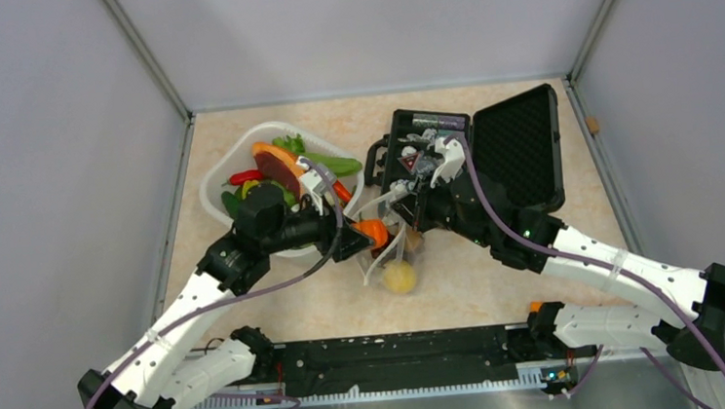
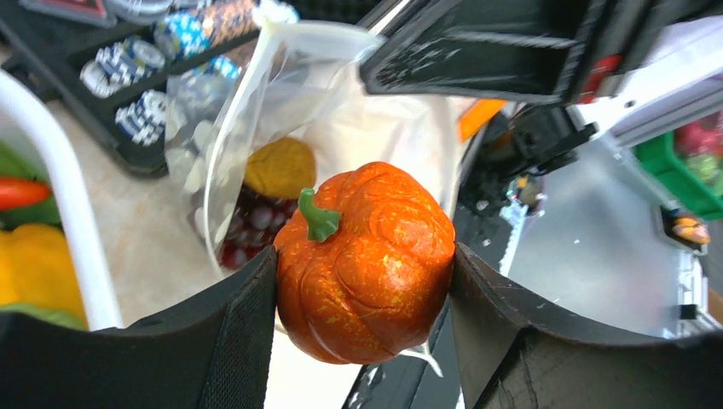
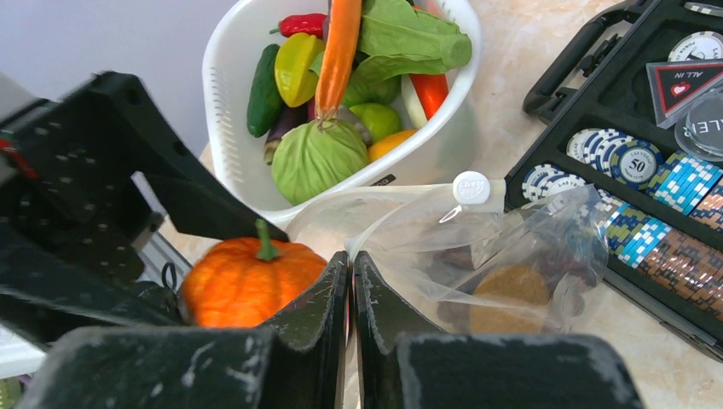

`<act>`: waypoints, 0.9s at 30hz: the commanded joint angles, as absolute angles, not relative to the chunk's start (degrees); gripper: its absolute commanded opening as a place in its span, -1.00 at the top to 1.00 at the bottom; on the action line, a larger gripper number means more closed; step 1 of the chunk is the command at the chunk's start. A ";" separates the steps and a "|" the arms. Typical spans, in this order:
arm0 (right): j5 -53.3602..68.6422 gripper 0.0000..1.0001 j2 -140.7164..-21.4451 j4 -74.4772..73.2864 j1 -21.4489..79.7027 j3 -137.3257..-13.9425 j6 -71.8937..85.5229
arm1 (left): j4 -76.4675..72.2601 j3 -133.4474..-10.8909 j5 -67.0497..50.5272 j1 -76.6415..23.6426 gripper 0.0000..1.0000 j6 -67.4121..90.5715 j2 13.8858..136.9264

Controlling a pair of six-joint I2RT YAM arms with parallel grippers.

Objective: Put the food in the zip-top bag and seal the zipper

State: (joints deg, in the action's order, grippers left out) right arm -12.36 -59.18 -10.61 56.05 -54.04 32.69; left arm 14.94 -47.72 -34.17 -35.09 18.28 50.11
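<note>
My left hand (image 2: 362, 300) clasped a toy pumpkin (image 2: 367, 243), likely light and hard, by its sides; my right hand (image 3: 351, 266), pinched shut, held the floppy zip-top bag (image 3: 529, 230) by its rim.

left arm (image 1: 190, 301) bent in from left of bag (image 3: 511, 247), left gripper (image 2: 362, 264) clamped on pumpkin (image 2: 375, 230) at bag mouth, right arm (image 1: 587, 255) opposite, right gripper (image 3: 351, 290) pinching bag rim

Orange pumpkin (image 2: 367, 256), pale-dotted clear zip-top bag (image 2: 192, 145)
</note>
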 commanded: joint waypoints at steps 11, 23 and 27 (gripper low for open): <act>-12.37 0.90 -57.95 -8.43 55.60 -55.88 33.67 | 24.17 -54.02 -21.51 -44.07 0.33 10.91 59.43; -12.63 0.90 -57.76 -8.34 55.55 -55.24 33.67 | 23.31 -54.96 -17.01 -44.12 -0.88 10.67 53.16; -12.66 0.89 -57.67 -8.34 55.54 -55.00 33.76 | 22.60 -54.40 -15.89 -44.12 -0.97 12.00 50.90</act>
